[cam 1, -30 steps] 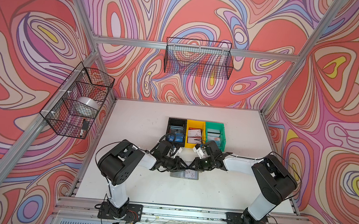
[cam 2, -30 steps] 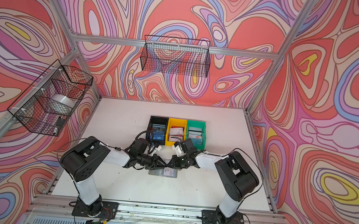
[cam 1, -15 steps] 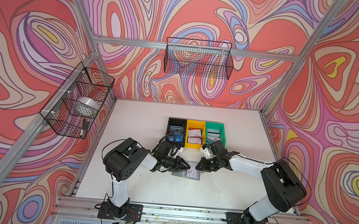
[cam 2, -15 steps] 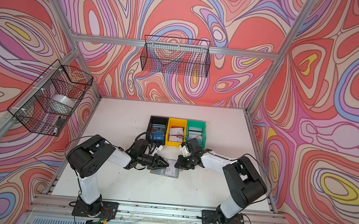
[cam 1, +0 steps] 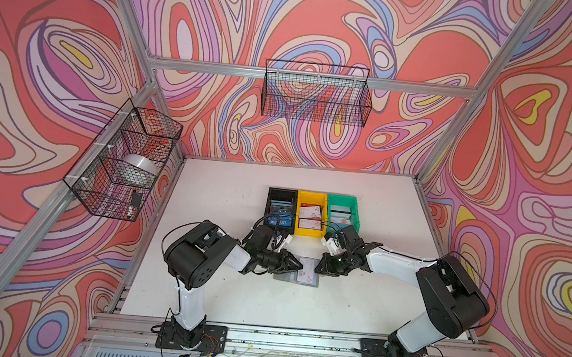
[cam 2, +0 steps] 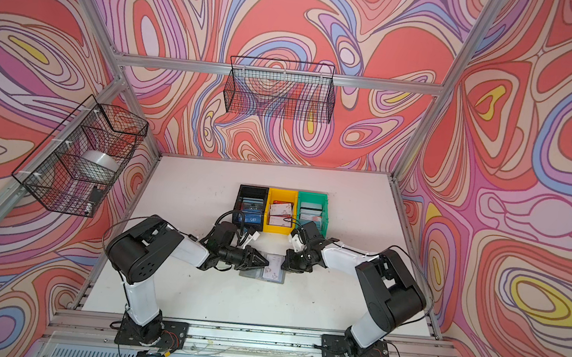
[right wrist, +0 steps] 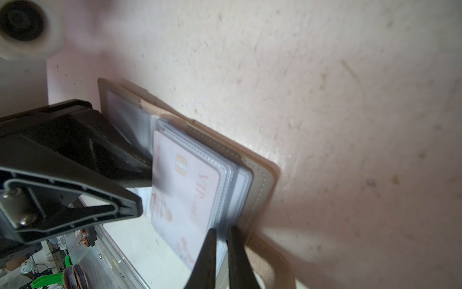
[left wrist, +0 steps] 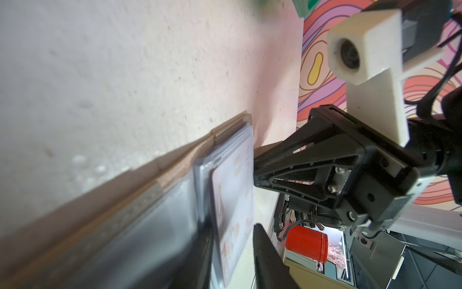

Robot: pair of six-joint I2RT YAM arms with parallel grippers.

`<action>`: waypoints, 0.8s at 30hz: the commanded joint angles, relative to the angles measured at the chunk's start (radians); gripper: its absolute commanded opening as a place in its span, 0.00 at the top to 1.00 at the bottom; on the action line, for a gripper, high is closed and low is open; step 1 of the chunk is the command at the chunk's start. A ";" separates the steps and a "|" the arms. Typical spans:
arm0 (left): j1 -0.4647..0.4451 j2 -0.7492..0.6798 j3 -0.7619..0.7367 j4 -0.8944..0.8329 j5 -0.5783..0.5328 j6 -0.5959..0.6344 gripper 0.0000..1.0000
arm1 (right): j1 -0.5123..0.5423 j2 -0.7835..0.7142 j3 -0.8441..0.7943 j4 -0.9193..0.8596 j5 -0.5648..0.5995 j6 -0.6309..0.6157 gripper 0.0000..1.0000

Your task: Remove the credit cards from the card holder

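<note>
In a top view the card holder (cam 1: 287, 279) lies open on the counter (cam 1: 230, 299), at 6 o'clock of the yellow bin (cam 1: 308, 232), with the left pincer (cam 1: 300, 266) at its 9 o'clock and the right pincer (cam 1: 317, 269) at its 3. The left wrist view shows the left jaws apart at the credit card's (left wrist: 232, 200) inner edge. The right wrist view shows the right jaws clamped on the holder's clear sleeve edge. To do this well, I'd pin that sleeve, pinch only the card, and draw it out flat.

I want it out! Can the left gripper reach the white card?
Probably yes: the left gripper, open, sits at the white card with nothing between; the right gripper pinches a sleeve.
</note>
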 commanded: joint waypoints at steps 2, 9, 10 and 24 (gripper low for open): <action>-0.010 0.061 -0.040 -0.181 -0.174 0.013 0.69 | 0.004 0.045 0.010 0.027 -0.016 0.001 0.86; -0.011 0.069 -0.042 -0.177 -0.173 0.008 0.71 | 0.038 0.097 0.041 0.035 -0.015 0.011 0.87; -0.010 0.069 -0.044 -0.175 -0.173 0.008 0.72 | 0.038 0.097 0.040 0.040 -0.014 0.014 0.87; -0.003 0.034 -0.075 -0.142 -0.164 -0.016 0.77 | 0.038 0.089 0.016 0.030 0.003 0.019 0.87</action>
